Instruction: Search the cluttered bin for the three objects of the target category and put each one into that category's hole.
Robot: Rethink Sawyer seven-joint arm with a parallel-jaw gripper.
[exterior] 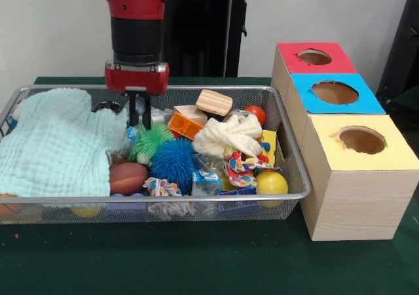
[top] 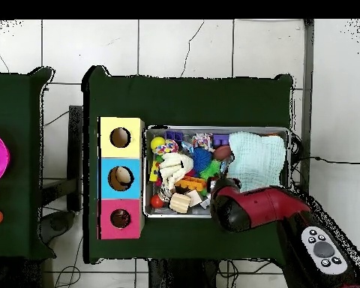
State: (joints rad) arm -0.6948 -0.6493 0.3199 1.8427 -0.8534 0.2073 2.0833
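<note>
Table (exterior: 196,262) with dark green cover carries the wire mesh bin (exterior: 298,177) (top: 148,172), toy-filled, and, from the overhead view, at its 9 o'clock side, just beside it, a row of three pale wooden boxes (exterior: 353,203) (top: 121,178) with yellow, blue, red tops.

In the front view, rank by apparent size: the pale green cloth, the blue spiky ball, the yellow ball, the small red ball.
1. pale green cloth
2. blue spiky ball
3. yellow ball
4. small red ball, though it lies farther from the camera, so partly unsure.
</note>
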